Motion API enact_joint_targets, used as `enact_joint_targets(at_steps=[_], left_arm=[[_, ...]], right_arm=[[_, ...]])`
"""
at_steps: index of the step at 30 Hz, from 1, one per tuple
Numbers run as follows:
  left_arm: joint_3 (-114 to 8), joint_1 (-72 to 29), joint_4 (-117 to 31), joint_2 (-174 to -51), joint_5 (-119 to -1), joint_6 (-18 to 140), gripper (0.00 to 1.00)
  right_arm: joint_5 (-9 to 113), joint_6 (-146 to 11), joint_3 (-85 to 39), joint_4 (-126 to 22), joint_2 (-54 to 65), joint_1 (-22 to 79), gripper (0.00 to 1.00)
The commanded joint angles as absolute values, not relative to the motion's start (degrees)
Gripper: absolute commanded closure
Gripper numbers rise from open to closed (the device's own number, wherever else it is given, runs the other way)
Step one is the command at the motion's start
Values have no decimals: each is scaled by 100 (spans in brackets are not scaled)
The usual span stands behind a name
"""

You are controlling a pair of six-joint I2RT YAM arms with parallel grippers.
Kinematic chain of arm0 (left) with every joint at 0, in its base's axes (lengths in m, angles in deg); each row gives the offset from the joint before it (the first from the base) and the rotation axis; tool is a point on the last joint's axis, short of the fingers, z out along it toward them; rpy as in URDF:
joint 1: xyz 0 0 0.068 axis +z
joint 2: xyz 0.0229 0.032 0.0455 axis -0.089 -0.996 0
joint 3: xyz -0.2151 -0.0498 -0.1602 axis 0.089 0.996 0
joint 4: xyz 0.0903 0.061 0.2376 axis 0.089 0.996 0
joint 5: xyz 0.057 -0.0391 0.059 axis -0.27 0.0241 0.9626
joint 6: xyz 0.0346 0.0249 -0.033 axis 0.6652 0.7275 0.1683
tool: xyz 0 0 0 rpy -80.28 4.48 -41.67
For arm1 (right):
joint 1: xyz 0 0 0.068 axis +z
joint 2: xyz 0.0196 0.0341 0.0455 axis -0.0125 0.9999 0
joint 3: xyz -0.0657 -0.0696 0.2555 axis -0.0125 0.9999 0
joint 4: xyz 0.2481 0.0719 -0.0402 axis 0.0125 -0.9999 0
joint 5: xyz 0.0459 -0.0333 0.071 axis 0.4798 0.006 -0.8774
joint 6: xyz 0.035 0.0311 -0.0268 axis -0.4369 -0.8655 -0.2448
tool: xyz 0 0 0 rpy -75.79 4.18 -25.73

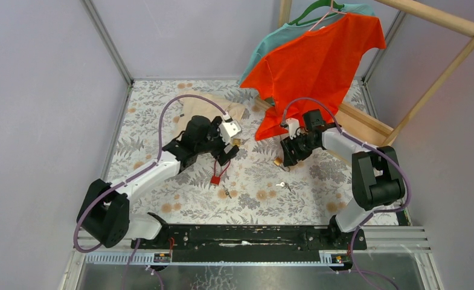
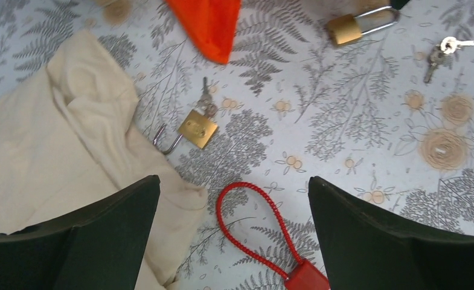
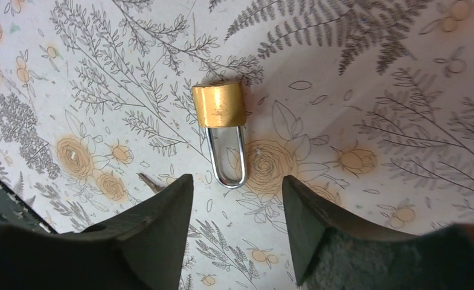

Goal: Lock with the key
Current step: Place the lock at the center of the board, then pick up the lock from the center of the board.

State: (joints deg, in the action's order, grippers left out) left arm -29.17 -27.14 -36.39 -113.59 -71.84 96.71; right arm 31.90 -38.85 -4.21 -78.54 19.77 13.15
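Note:
In the left wrist view a brass padlock [image 2: 197, 128] lies on the floral cloth with its shackle swung open and a key [image 2: 205, 103] at its body. A red cable lock [image 2: 264, 232] lies just under my left gripper [image 2: 234, 181], which is open and empty. A second brass padlock [image 3: 219, 106], its shackle closed, lies right in front of my right gripper [image 3: 237, 184], also open and holding nothing. A loose bunch of keys [image 1: 281, 185] rests on the table near this padlock [image 1: 278, 162]. From above, the left gripper [image 1: 227, 154] and right gripper [image 1: 288, 158] hover low.
A cream cloth [image 2: 53, 151] lies bunched to the left of the open padlock. An orange shirt [image 1: 319, 66] and a teal one hang from a wooden rack [image 1: 439, 78] at the back right, the orange hem reaching down near the right arm. Another key [image 1: 225, 192] lies below the red lock.

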Motion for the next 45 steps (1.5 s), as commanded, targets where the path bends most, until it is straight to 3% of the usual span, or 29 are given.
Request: enact_joint_targets(at_steps=[1, 9, 22, 31, 45], left_arm=[[-3099, -2504, -3814, -11534, -6956, 9342, 0], [-4212, -2317, -2879, -12909, -7655, 9458, 2], [-5641, -2121, -2608, -14960, -7674, 9349, 12], [-5799, -2064, -2482, -15267, -7651, 9400, 16], [-5496, -2073, -1886, -15130, -7719, 9193, 32]], right_arm=[[3435, -3770, -383, -7630, 1371, 1317, 34], [3494, -3712, -300, -7510, 1073, 1310, 33], [3376, -3647, -293, -7507, 986, 1312, 35], [3365, -3607, -302, -7538, 1019, 1310, 36], [3361, -3603, -316, -7551, 994, 1317, 37]])
